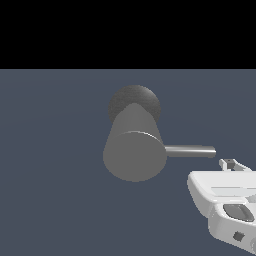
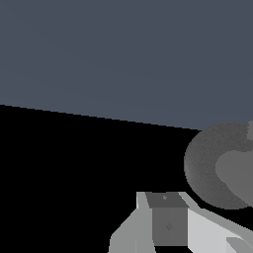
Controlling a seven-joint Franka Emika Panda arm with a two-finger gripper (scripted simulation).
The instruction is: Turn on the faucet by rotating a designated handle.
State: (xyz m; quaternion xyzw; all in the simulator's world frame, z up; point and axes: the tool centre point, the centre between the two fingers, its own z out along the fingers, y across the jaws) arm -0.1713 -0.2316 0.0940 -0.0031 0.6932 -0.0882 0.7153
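A thick matte grey cylindrical faucet (image 1: 134,145) with a flat round end face is seen near the middle of the exterior view, set on a dark blue-grey surface (image 1: 50,165). Behind the cylinder a darker speckled round base (image 1: 120,100) is partly covered by the body. A thin straight grey metallic rod, the handle (image 1: 190,151), is seen sticking out sideways from the cylinder toward the exterior view's right, lying level.

The white glossy robot hand (image 1: 235,165) is placed at the lower corner on the exterior view's right. Its fingertips (image 1: 228,163) are found just beside the free end of the handle, slightly below it and apart from it. Nothing is held between them. How far the fingers are spread cannot be told, since only a small part of them is shown and the rest is cut off by the frame edge.

In the wrist view the speckled base (image 2: 207,163) and part of the grey cylinder (image 2: 237,173) are seen at the picture's edge, with a grey finger (image 2: 168,222) of the hand in front. The handle is not made out there.
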